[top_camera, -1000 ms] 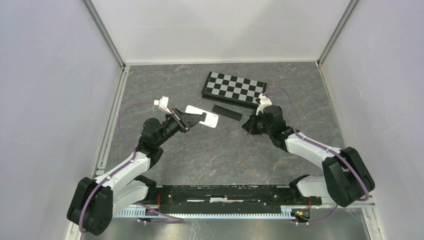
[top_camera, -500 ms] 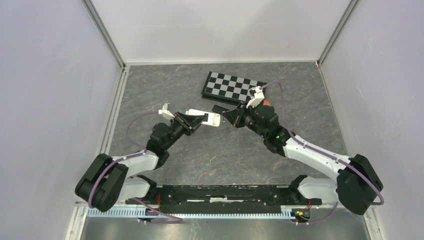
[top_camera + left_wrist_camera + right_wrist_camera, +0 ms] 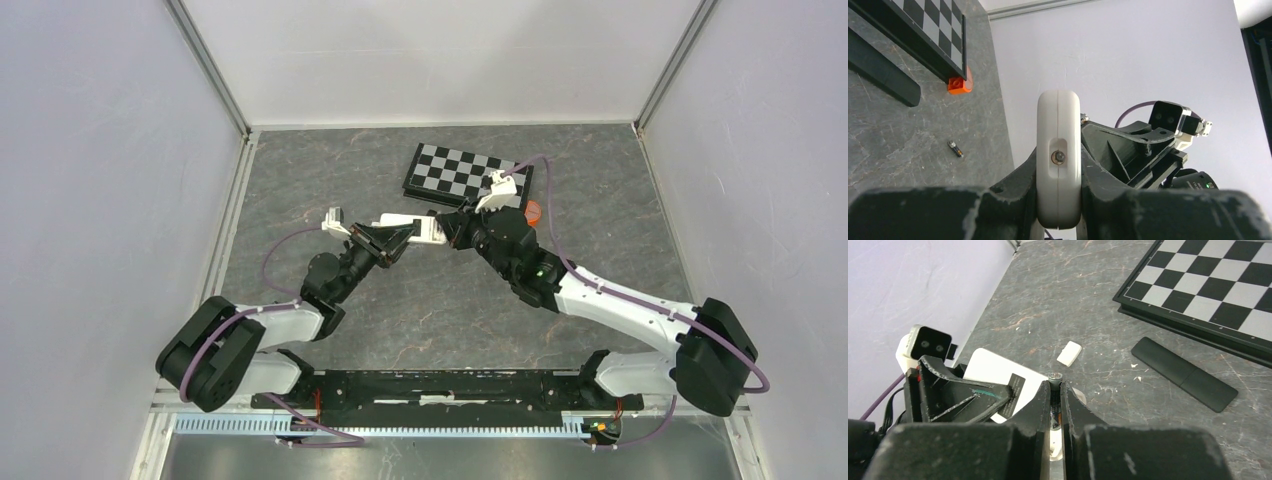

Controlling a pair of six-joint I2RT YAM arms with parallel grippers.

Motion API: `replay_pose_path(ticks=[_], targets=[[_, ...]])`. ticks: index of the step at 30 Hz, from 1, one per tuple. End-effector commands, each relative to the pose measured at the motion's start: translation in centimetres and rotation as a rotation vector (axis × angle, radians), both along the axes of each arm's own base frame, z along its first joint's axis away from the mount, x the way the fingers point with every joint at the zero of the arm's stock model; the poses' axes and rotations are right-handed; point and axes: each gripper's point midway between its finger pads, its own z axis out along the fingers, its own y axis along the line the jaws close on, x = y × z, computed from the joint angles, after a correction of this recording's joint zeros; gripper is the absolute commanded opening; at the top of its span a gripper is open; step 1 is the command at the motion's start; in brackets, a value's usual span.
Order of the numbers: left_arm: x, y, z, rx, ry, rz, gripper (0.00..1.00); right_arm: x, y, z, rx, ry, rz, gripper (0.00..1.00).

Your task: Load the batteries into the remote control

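Over table (image 3: 420, 300) | left tool (image 3: 1058, 186) pinches remote (image 3: 1058, 125) | right tool (image 3: 1055, 390) pinches battery (image 3: 1055, 376) | dark label (image 3: 1016, 386) illegible

Overhead view looks down from behind; close wrist views seemingly face each other, sharing chessboard (image 3: 468, 172).

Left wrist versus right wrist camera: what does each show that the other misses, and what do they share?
Only the left wrist: a loose battery lying on the table, and an orange block at a corner of the chessboard. Only the right wrist: a second battery pinched in the right end effector, and a small white piece on the table. Both: the white remote, edge-on in the left wrist view, the black remote and the chessboard.
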Motion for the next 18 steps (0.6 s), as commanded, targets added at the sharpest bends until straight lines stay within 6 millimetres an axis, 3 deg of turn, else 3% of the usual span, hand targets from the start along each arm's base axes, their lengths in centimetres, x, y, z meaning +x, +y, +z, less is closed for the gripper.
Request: replay_pose_path(ticks=[1, 11, 18], targets=[[-0.1, 0.3, 3.0, -0.131, -0.039, 0.019, 0.02, 1.1, -0.9, 1.5, -0.038, -0.06, -0.112, 0.09], [-0.7, -1.2, 3.7, -0.215, -0.032, -0.02, 0.02, 1.2, -0.1, 0.9, -0.036, -0.045, -0.118, 0.09], [-0.4, -0.1, 5.0, -0.245, -0.086, 0.048, 0.02, 0.1, -0.8, 0.1, -0.038, -0.017, -0.11, 0.1]])
